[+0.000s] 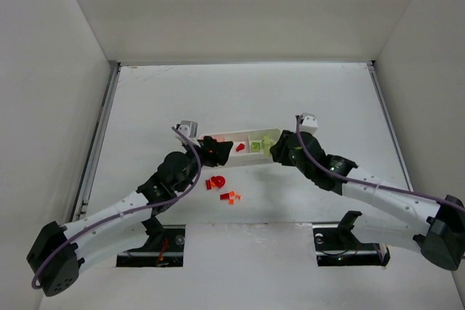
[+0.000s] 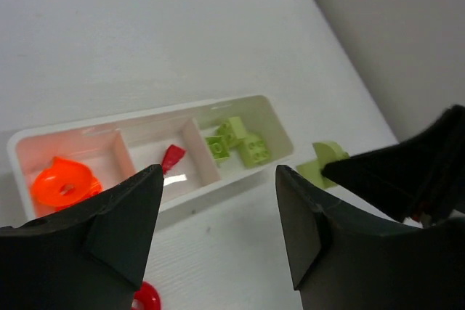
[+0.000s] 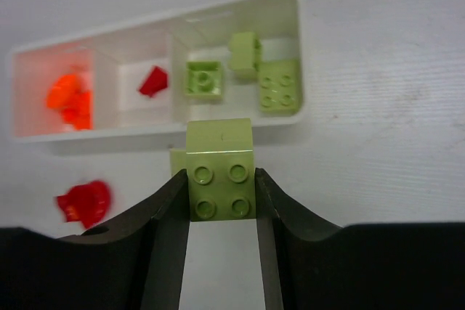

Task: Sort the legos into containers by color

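The white tray (image 1: 240, 133) lies across the middle of the table. In the right wrist view (image 3: 145, 132) its left compartment holds orange pieces (image 3: 69, 99), the middle one a red piece (image 3: 153, 81), the right one three yellow-green bricks (image 3: 251, 70). My right gripper (image 3: 221, 197) is shut on a yellow-green brick (image 3: 220, 152), just in front of the tray's right end. My left gripper (image 2: 218, 208) is open and empty above the table, near the tray's front wall (image 2: 218, 189). The held brick also shows in the left wrist view (image 2: 320, 163).
A loose red round piece (image 1: 215, 181) and small orange pieces (image 1: 231, 197) lie on the table in front of the tray, between the two arms. The red piece also shows in the right wrist view (image 3: 83, 201). White walls enclose the table on three sides.
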Controlling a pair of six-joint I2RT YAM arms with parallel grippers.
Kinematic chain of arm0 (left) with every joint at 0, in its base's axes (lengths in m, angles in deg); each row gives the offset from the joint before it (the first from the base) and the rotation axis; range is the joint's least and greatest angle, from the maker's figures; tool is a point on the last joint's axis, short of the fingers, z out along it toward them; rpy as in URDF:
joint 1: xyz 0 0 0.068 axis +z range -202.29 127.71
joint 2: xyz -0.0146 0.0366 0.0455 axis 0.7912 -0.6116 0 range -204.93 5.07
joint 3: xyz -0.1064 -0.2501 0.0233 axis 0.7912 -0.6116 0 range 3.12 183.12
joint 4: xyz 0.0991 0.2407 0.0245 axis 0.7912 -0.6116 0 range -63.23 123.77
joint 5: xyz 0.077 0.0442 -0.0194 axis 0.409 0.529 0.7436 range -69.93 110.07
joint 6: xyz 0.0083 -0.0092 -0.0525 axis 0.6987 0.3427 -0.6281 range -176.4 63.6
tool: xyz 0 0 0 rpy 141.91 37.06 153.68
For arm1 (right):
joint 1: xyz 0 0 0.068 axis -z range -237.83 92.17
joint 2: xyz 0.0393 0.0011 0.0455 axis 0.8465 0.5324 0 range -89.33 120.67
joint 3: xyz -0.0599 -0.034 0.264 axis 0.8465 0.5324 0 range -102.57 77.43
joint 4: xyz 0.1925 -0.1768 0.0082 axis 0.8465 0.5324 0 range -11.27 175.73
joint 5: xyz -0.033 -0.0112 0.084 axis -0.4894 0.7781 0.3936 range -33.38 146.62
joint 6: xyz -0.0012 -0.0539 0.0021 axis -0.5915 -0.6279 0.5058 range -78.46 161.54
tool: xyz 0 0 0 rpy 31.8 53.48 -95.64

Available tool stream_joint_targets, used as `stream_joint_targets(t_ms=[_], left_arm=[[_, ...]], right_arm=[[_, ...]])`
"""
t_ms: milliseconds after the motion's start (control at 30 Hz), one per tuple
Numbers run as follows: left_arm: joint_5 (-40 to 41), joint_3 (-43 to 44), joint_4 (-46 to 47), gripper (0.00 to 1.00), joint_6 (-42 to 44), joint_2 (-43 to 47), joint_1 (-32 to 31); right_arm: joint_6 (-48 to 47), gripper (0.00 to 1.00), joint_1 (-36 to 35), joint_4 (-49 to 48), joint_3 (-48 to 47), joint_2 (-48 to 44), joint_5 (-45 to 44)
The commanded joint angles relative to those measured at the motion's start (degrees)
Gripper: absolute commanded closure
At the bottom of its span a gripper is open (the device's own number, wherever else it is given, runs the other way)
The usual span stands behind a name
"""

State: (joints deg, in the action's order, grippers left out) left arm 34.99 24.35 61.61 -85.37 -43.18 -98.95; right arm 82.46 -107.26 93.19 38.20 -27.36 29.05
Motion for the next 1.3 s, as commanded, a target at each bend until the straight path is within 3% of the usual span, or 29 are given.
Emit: stream_joint_targets(t_ms=[0, 200, 333, 767, 967, 1267], left_arm=[[-3.92, 0.04, 5.99, 0.38, 2.42, 4.21, -2.51], [-7.27, -0.67, 10.66, 0.32, 5.24, 4.57, -7.26], [-7.01, -0.49, 12.94, 0.31, 7.78, 3.08, -9.28], [-2.61, 1.44, 15.84, 0.37, 5.94, -4.83, -9.90], [-3.31, 1.18, 19.97, 0.37, 10.51, -6.33, -10.25], [-5.25, 1.18, 22.00, 0.46, 16.66, -6.16, -11.13]], right_arm=[[2.13, 0.81, 3.32, -3.20, -4.80, -2.03, 12.25], [9.15, 0.81, 9.04, -9.97, -7.18, 0.68, 30.45], [13.82, 0.81, 9.92, -15.50, -7.53, 2.71, 37.23], [17.43, 0.80, 10.10, -22.28, -6.22, 2.71, 40.23], [19.36, 0.80, 11.85, -23.69, -5.95, 3.68, 46.28], [25.68, 0.81, 15.72, -28.16, -3.76, 4.56, 57.44]])
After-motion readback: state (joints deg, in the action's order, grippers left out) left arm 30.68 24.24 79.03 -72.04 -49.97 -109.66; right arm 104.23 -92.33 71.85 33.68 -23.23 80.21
